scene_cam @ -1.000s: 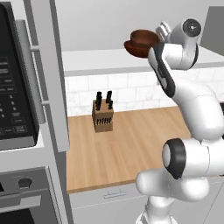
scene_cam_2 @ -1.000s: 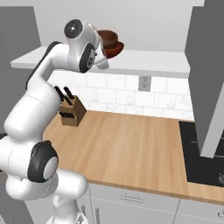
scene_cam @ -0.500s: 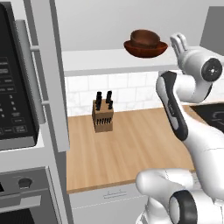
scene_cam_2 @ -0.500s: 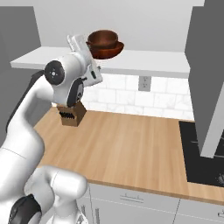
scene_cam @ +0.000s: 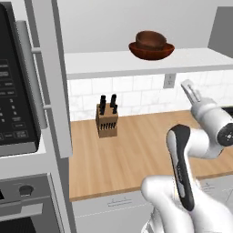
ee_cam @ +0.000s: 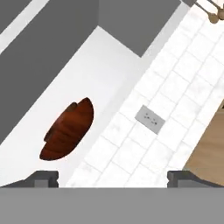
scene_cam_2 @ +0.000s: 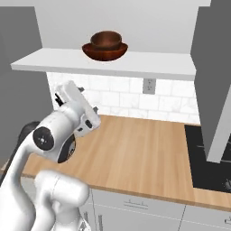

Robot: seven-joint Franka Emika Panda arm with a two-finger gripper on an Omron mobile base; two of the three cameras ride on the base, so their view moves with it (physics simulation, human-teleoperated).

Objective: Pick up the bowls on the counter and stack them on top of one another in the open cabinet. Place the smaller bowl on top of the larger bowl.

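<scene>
Simulated kitchen, seen from behind a white robot arm. On the open cabinet (scene_cam: 136, 63) shelf, toward its front edge: the larger bowl (scene_cam: 151, 50), wide and reddish-brown, with the smaller bowl (scene_cam: 150, 40) nested on top. Below, the light wood tabletop (scene_cam: 136, 150) bare of bowls, a knife block (scene_cam: 107, 121) near the back edge by the tiles. Claw (scene_cam: 191, 92) low beneath the shelf, fingers apart, gripping nothing. Judging by this, stacking looks complete, nothing apparently left.
</scene>
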